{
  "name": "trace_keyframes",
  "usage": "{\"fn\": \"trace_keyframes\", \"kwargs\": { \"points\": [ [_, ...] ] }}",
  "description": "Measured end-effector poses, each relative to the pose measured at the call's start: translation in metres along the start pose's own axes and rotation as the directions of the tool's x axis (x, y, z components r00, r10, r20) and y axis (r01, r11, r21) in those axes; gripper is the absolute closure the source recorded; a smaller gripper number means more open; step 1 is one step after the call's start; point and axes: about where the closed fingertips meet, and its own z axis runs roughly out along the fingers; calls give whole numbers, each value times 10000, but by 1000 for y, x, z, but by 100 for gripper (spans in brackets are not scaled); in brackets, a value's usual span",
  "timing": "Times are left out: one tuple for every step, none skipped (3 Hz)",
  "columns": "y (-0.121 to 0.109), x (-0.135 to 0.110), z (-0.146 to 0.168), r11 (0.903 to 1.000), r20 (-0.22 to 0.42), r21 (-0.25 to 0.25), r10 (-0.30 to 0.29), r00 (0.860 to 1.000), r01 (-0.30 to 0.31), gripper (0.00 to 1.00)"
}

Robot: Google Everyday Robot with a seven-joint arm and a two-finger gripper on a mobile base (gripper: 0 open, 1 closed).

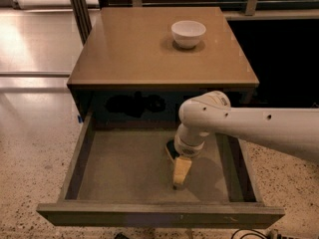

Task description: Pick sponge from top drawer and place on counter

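The top drawer (124, 171) is pulled fully out below the counter (134, 49). My white arm reaches in from the right and points down into the drawer. My gripper (181, 176) is low over the drawer floor, right of the middle. The sponge (171, 149) shows as a small dark piece on the floor, right against the gripper's left side and partly hidden by the wrist. I cannot tell whether the gripper is touching it.
A white bowl (188, 33) stands on the counter at the back right. Speckled terrazzo floor (30, 148) lies to the left of the cabinet. The drawer's front panel (159, 215) is nearest me.
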Motion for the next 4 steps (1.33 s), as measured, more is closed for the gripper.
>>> {"fn": "trace_keyframes", "kwargs": {
  "points": [
    [0,0,0,10000,0,0,1,10000,-1,0],
    [-2,6,16,9997,-109,-158,175,9998,-177,0],
    [-1,7,18,9996,-121,-181,191,9997,-193,7],
    [-1,7,18,9996,-121,-181,191,9997,-193,25]
  ]
}}
